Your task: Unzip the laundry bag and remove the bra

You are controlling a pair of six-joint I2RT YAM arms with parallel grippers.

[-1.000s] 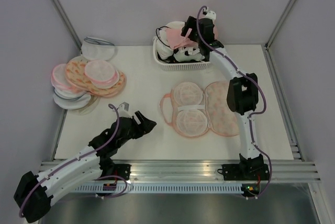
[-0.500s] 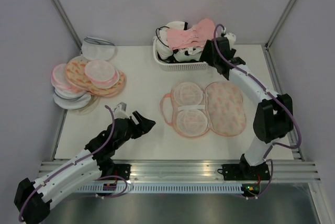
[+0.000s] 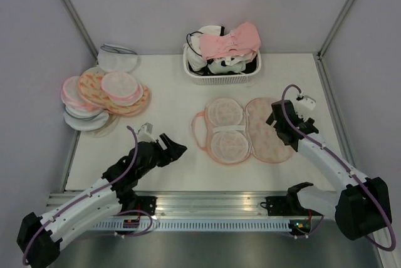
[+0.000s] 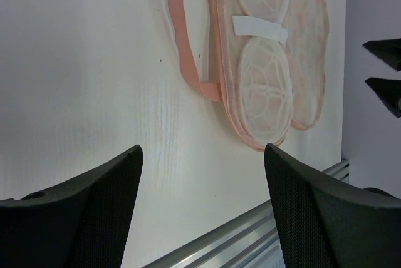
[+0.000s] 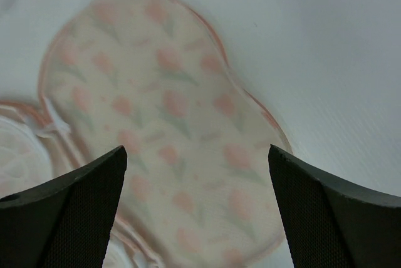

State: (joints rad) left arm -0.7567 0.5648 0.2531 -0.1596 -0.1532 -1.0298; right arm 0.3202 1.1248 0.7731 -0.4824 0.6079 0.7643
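Pulling back: my right arm (image 3: 321, 155) has left the basket (image 3: 220, 79), bra (image 3: 229, 41) on top.
Both jaws wide, empty; only overhead shows the bra; blurred right wrist probably shows the opened laundry bag's (image 5: 169, 111) printed half.

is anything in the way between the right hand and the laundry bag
Nothing visible. The open right hand hangs right over the printed half of the unzipped laundry bag, which lies flat on the table with nothing on top.
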